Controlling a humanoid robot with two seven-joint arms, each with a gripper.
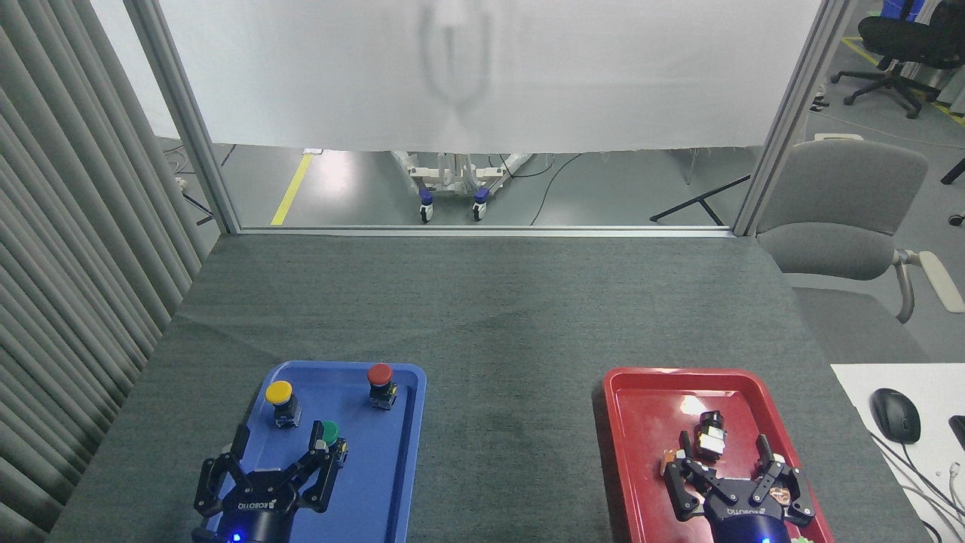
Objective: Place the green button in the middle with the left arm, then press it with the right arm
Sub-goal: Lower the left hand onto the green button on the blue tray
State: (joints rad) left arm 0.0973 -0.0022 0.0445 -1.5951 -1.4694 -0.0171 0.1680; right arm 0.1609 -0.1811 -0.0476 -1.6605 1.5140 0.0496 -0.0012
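Note:
The green button (329, 432) stands upright in the blue tray (392, 483), near its middle. My left gripper (280, 444) is open just in front of it, with the right fingertip (320, 436) close beside the green cap and the left one further left. Nothing is held between them. My right gripper (724, 446) hovers open over the red tray (641, 452), its fingers either side of a small black and white part (710, 440). The middle (513, 422), bare dark grey cloth, lies between the two trays.
A yellow button (280, 400) and a red button (380, 383) stand at the back of the blue tray. A grey chair (844, 219) is at the table's right, a white desk with a mouse (895, 415) in front of it. Grey slats (68, 264) line the left.

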